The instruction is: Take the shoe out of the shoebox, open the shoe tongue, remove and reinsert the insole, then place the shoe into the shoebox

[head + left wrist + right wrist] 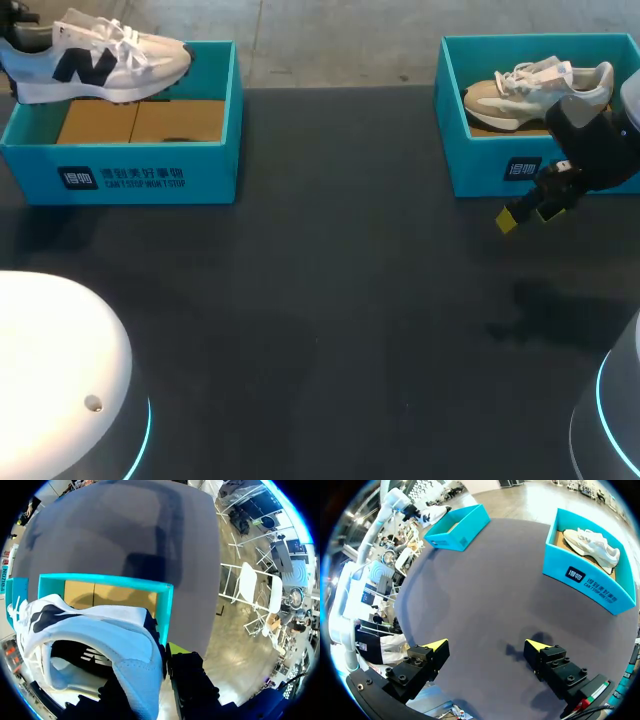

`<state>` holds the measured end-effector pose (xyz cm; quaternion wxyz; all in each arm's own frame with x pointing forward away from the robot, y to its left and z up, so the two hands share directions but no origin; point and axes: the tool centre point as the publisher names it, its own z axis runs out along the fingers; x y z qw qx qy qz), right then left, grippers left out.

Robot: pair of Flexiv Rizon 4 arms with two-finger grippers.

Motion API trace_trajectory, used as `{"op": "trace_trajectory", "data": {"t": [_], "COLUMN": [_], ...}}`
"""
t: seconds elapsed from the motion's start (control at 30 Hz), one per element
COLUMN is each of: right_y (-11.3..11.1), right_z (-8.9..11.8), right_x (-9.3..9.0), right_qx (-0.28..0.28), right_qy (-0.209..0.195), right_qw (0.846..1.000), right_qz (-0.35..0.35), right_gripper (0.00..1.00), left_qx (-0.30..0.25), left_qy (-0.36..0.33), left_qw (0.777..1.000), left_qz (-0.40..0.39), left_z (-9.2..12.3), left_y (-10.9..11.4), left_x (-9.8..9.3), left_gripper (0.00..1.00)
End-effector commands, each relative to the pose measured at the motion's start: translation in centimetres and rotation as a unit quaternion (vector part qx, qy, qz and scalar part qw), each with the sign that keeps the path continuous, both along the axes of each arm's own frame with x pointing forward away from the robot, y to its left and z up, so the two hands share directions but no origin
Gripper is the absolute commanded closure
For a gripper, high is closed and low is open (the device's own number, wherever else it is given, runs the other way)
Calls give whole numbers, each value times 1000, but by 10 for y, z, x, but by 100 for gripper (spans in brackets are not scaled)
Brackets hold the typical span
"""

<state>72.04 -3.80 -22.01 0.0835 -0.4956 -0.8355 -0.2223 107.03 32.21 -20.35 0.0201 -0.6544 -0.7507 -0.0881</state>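
A white shoe (105,62) with a dark side logo hangs over the back edge of the left teal shoebox (130,150). My left gripper (18,35) is shut on its heel collar. In the left wrist view the gripper (161,662) pinches the heel (135,670), and one yellow fingertip (177,649) shows outside it. The box's cardboard floor (110,596) lies below. My right gripper (530,208) stands open with nothing in it, just in front of the right shoebox (480,165). Its fingers spread wide over the dark table in the right wrist view (487,647).
A beige and white shoe (535,92) lies inside the right shoebox (590,580). The left shoebox (457,527) shows far across the table in the right wrist view. The dark tabletop (320,300) stretches between and in front of both boxes.
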Motion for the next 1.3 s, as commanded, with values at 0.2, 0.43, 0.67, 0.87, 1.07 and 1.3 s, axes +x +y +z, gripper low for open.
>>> {"op": "trace_trajectory", "data": {"t": [0.2, 0.43, 0.67, 0.87, 1.07, 1.3], "right_y": [0, 0, 0, 0, 0, 0], "right_z": [-1, -1, -1, -1, -1, -1], "right_x": [0, 0, 0, 0, 0, 0], "right_qx": [-1, -1, -1, -1, -1, -1], "right_qy": [0, 0, 0, 0, 0, 0], "right_qw": [1000, 1000, 1000, 1000, 1000, 1000], "right_qz": [0, 0, 0, 0, 0, 0], "right_gripper": [0, 0, 0, 0, 0, 0], "left_qx": [-1, 7, 5, -2, 0, 3], "left_qy": [6, 4, -1, -5, 3, 10], "left_qw": [1000, 1000, 999, 999, 999, 999], "left_qz": [-15, -30, -38, -41, -38, -36], "left_z": [-20, -39, -52, -66, -83, -98], "left_y": [-5, -6, -10, -13, -15, -17], "left_x": [17, 23, 30, 36, 44, 52], "left_gripper": [100, 100, 100, 100, 100, 100]}}
